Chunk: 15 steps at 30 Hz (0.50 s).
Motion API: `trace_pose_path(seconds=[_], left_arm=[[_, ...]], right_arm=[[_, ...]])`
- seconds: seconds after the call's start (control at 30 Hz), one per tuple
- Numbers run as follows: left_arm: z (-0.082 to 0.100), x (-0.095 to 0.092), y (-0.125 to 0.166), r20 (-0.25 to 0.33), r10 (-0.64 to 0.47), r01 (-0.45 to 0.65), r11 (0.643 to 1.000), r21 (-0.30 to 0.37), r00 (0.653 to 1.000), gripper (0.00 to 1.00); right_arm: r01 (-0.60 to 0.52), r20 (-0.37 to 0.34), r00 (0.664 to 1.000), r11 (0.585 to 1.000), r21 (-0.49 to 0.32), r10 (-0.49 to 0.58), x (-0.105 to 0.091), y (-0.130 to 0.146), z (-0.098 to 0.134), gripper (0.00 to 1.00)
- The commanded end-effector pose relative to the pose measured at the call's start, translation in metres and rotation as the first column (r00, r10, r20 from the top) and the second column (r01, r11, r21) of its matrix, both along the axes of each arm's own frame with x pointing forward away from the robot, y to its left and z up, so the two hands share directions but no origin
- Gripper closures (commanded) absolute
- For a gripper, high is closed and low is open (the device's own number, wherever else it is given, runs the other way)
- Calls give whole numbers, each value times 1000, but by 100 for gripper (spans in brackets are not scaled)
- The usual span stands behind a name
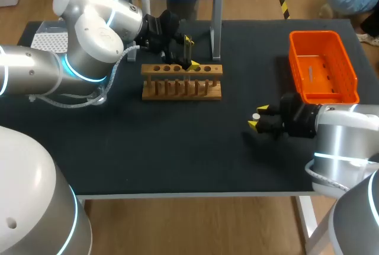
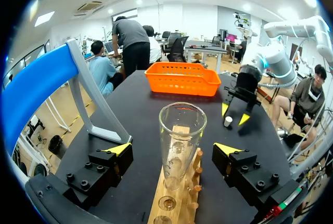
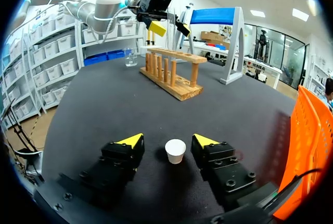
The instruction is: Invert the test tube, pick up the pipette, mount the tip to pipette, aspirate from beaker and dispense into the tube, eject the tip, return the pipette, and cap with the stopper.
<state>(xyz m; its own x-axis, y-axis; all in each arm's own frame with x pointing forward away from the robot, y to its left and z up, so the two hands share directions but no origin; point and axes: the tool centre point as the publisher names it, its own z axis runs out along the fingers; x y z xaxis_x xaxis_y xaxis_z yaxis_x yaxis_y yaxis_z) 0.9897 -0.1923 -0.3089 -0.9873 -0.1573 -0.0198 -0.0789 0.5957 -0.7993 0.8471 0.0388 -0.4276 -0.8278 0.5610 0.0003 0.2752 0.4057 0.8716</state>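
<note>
Both stand wide: my left gripper [image 2: 171, 147] flanks the test tube [image 2: 182, 130], foot hidden in the rack [image 2: 182, 209] near the far edge of the table [image 1: 177, 160]; my right gripper [image 3: 166, 141] straddles the stopper [image 3: 175, 151].

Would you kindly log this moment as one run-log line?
left gripper: open, straddling upright test tube in rack | right gripper: open, straddling stopper on table

Test tube [image 2: 181, 135]: clear glass, glossy, highlights seen on rim.
Rack [image 1: 182, 83]: bare wood, matt, pale brown.
Table [image 1: 177, 154]: covered in black matt sheet, no shine seen.
Basket [image 1: 323, 65]: orange plastic, perforated, slight sheen.
Stopper [image 3: 175, 150]: white, smooth, matt; material not told.
Left gripper [image 2: 172, 150]: matt black blocks, yellow tips.
Arm shells [image 1: 95, 30]: smooth, glossy, silver-white.
</note>
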Motion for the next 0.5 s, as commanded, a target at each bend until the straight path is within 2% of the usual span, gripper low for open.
trace_pose_path(seconds=[0.03,0.5], left_arm=[[0,1,0,-1,-1,1,1000,0,1000,0],[0,1,0,-1,-1,1,1000,0,1000,0]], right_arm=[[3,1,1000,1000,-2,-3,1,1,-2,50],[9,2,1000,1000,-5,-9,2,0,-3,55]])
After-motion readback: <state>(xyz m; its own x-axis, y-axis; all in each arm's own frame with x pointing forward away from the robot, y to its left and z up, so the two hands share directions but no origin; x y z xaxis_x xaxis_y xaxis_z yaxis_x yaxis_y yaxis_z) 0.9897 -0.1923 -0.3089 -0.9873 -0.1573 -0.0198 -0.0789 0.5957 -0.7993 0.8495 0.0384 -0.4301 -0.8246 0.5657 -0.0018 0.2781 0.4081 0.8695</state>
